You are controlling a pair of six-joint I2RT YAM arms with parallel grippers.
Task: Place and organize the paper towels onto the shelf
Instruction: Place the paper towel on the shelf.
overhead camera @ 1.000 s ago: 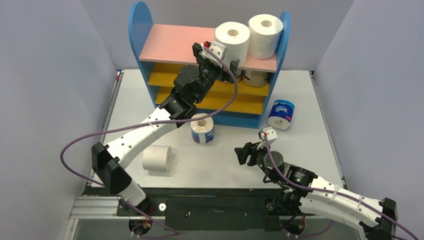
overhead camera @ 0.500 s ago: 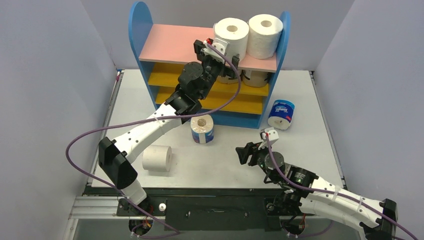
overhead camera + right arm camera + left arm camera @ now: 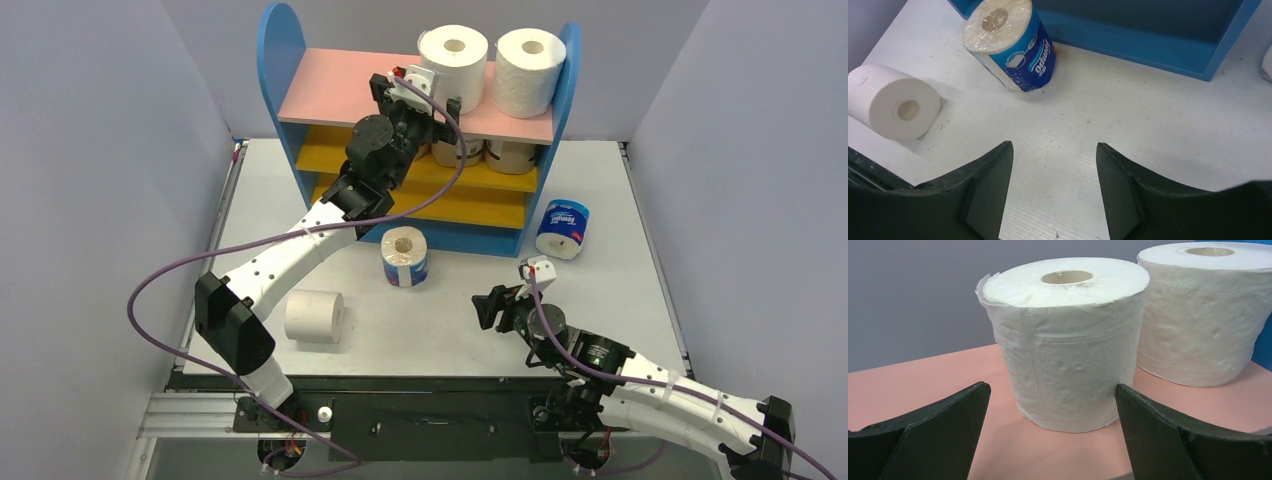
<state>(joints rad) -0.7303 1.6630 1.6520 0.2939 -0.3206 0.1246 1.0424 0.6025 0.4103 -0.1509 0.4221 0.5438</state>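
Far white rolls (image 3: 1068,340) of soft embossed paper, slightly crinkled, pink board (image 3: 923,385) smooth and matt, blue-wrapped roll (image 3: 1013,47) in glossy plastic film, blue base (image 3: 1148,45) matt painted, table (image 3: 1148,125) white, matt, faintly scuffed and grained

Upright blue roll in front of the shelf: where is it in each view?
Top external: roll stands at centre, just before the shelf.
Left wrist: not in it; only the shelf's pink top shows.
Right wrist: roll upper left, by the shelf's blue base.
Shared landmark: the shelf.
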